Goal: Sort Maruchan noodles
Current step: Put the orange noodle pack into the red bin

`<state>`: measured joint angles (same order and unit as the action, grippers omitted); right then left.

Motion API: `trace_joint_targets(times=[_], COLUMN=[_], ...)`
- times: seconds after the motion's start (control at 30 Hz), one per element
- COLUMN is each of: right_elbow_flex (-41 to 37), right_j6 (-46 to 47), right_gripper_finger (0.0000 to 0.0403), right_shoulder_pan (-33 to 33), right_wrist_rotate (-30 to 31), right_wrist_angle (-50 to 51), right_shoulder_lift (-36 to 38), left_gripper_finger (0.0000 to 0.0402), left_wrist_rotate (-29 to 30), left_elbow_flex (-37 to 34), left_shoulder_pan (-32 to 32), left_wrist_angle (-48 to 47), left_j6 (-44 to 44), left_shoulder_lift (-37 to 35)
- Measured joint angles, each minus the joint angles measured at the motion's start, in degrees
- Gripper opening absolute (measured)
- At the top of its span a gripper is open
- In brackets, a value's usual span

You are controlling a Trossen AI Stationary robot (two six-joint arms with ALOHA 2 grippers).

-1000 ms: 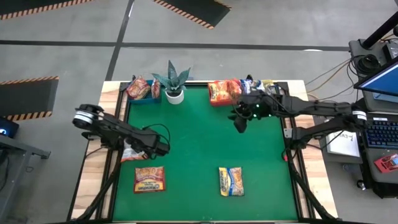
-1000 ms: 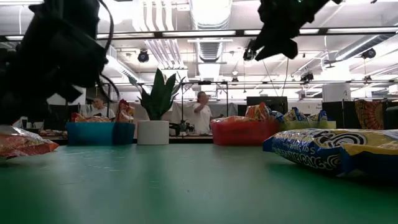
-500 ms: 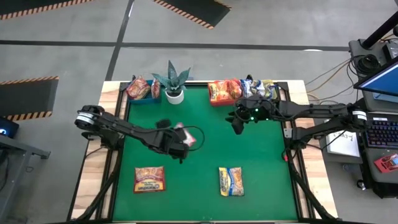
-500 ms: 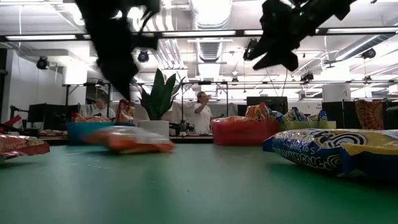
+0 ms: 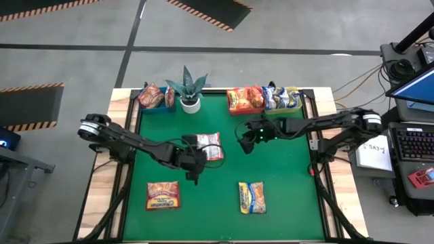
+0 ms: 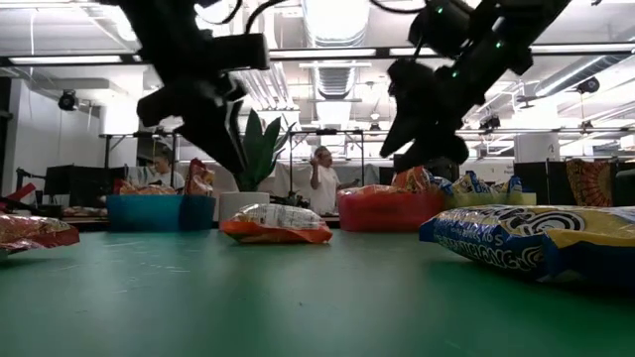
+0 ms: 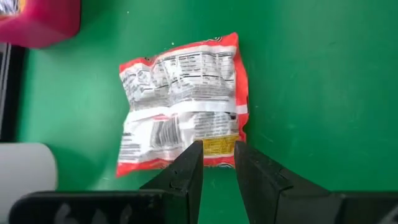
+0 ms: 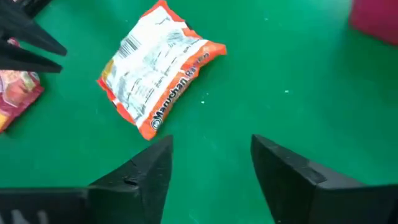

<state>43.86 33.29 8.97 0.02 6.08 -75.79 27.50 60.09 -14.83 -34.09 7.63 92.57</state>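
An orange-edged Maruchan noodle packet point(image 5: 209, 146) lies flat on the green mat point(image 5: 285, 176), its white printed back up; it also shows in the left wrist view point(image 7: 183, 102) and the right wrist view point(image 8: 158, 74). My left gripper point(image 7: 219, 152) hovers just above its near-left edge with a narrow empty gap, as the low view point(image 6: 230, 157) shows. My right gripper point(image 8: 211, 146) stands part open over the mat to the packet's right point(image 5: 244, 142). A red packet point(image 5: 163, 195) and a blue-and-yellow packet point(image 5: 251, 197) lie flat near the front.
At the far edge stand a blue bin point(image 5: 152, 98), a potted plant point(image 5: 190, 91), a red bin point(image 5: 244, 99) and a yellow-green bin point(image 5: 281, 98), each bin holding packets. Bare mat lies between the orange-edged packet and my right gripper and toward the right edge.
My left gripper has swung from the mat's left edge toward the middle and turned about, bringing the orange-edged packet along. The packet has landed on the mat and lies free, back up. My right gripper has come down from near the red bin toward that packet.
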Motion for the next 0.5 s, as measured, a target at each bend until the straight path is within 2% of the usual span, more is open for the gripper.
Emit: trace_joint_targets(times=[0.27,0.5], right_elbow_flex=[0.0,2.0], right_j6=[4.0,6.3], right_gripper_finger=[0.0289,0.0346], right_shoulder_pan=[-0.4,-0.3], right_wrist_rotate=[-0.1,-0.5], right_wrist_angle=[-9.3,-14.5], right_shoulder_lift=[-8.7,-15.6], left_gripper_finger=[0.0075,0.0075], left_wrist_rotate=[-2.6,-2.7], left_elbow_flex=[-14.9,-25.8], left_shoulder_pan=[-0.1,0.2], left_wrist_angle=[14.5,36.4], left_j6=[5.0,6.8], left_shoulder_lift=[-8.9,-10.3])
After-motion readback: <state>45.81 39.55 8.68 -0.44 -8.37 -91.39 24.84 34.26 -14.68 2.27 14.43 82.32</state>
